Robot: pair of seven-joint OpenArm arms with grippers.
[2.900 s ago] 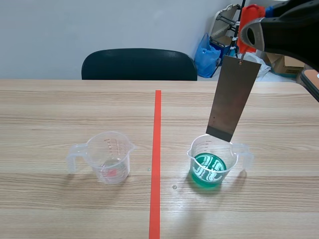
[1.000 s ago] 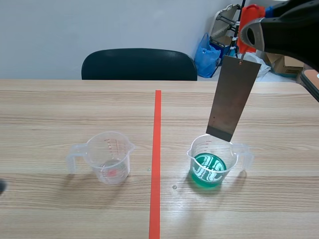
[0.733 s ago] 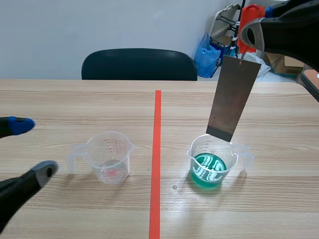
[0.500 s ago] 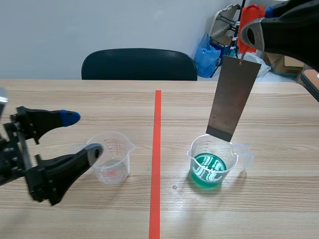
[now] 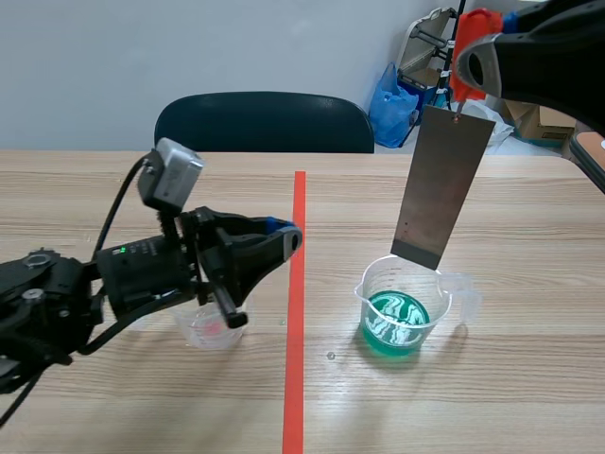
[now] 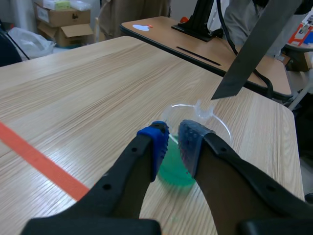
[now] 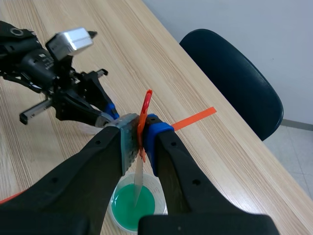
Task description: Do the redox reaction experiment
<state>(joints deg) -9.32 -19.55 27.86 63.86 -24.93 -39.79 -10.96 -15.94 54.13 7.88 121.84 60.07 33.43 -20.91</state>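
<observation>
At upper right, the right gripper [image 7: 141, 133] clamps a flat grey metal strip [image 5: 442, 184]. The left gripper [image 6: 173, 142] has its blue-padded fingers nearly meeting, empty.

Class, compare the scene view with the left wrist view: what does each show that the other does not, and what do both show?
The scene view shows the clear cup, half hidden by the left arm, and the dark chair behind the table. The left wrist view shows more of a second tabletop and cardboard boxes beyond the table. Both show the cup of green liquid, the metal plate hanging above it, and the red tape line.
</observation>
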